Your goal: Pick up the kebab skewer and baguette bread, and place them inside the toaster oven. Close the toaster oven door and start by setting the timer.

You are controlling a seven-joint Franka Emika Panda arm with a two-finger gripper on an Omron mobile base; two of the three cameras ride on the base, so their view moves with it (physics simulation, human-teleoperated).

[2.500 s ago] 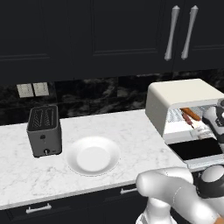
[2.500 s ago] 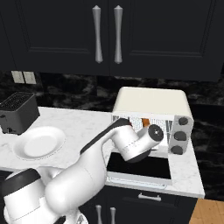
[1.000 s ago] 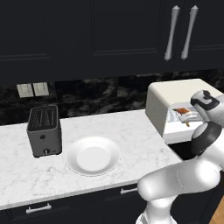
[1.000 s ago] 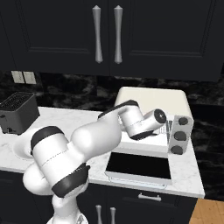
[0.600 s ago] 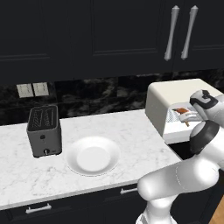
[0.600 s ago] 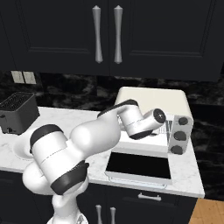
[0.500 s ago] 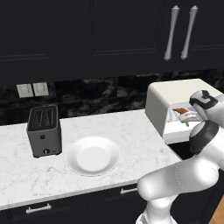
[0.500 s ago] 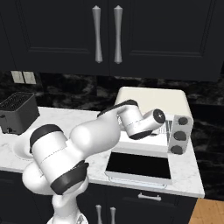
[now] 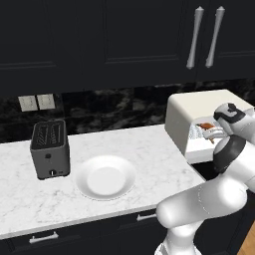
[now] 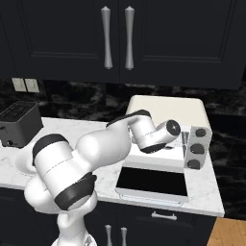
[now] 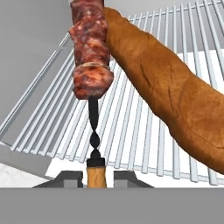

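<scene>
We are reaching into the boxy cream-white toaster oven with our claw opened around the orange wooden end of the thin dark kebab skewer, whose reddish-brown meat chunks are resting on the silver wire rack. The long orange-brown baguette bread is already lying on that rack, right beside the skewer and apparently touching its upper chunks. The dark glass toaster oven door is lying folded down flat on the white marble worktop, under our arm. Further left, the round white plate is sitting bare next to the dark grey two-slot toaster.

We are judging the risks from here. If the skewer is lying tilted, it may roll against the loaf or tip with its handle sticking out past the rack's front edge, and the door would then be catching on it. Pulling back carelessly could drag the stick out with our fingers. We are also watching our wrist, since lifting it too steeply inside the cavity could be knocking the oven roof or nudging the baguette deeper.
</scene>
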